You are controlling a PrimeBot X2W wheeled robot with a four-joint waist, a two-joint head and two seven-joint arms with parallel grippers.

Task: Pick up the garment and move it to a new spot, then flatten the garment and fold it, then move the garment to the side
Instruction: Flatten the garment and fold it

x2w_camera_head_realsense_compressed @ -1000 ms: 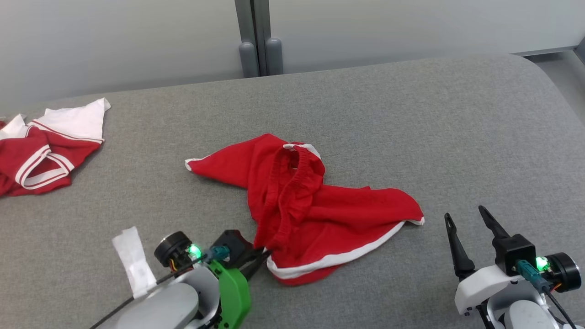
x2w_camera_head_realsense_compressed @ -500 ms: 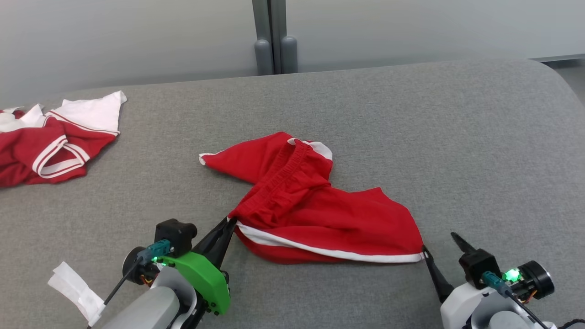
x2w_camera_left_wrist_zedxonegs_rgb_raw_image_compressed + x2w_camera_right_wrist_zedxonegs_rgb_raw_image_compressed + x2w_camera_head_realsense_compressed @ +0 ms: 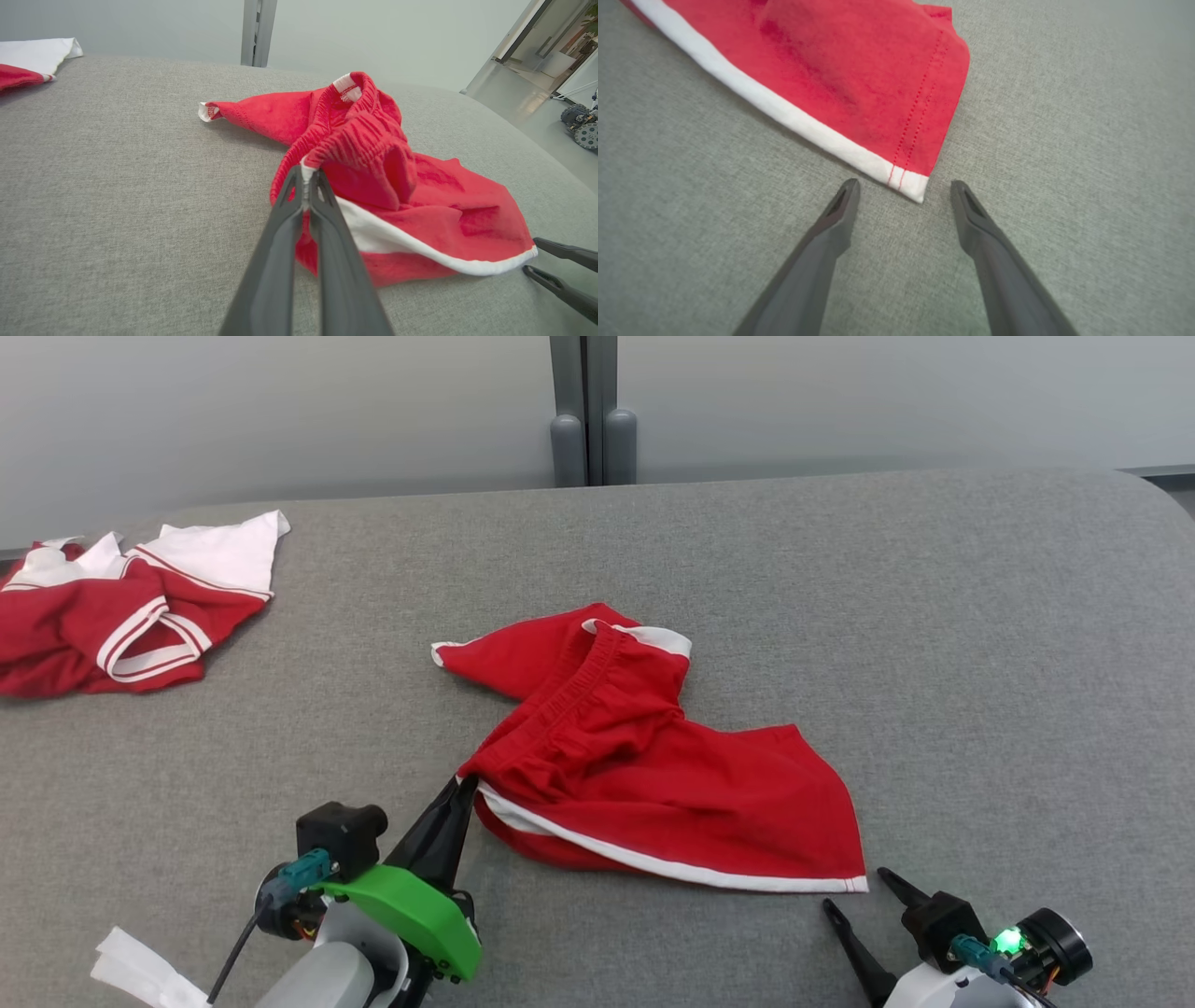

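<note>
Head view has the garment (image 3: pixel 653 775), a pair of red shorts with white trim, lying crumpled near the middle of the grey padded surface (image 3: pixel 934 616), somewhat toward the robot. Its long axis runs on a diagonal, from a pointed corner at the far left to a white-edged corner at the near right. The gathered waistband crosses this line, rising from the near-left edge toward a white patch at the rear. A white hem band follows the near edge from the left end to the near-right corner. The left gripper (image 3: pixel 464 784) has its two dark fingers pressed together on the near-left end of the garment. In the left wrist view they pinch a bit of white trim where the waistband ends, and the red cloth bunches up toward the tips. The right gripper (image 3: pixel 854 888) sits just beside the near-right corner with its fingers spread wide. In the right wrist view that corner's white tip lies on the surface between the two fingertips, touching neither. A second red-and-white garment (image 3: pixel 121 607) lies well apart at the far left of the surface. A white strip (image 3: pixel 140 975) shows by the left arm at the lower left, and a grey post (image 3: pixel 593 411) stands behind the surface against a pale wall.
</note>
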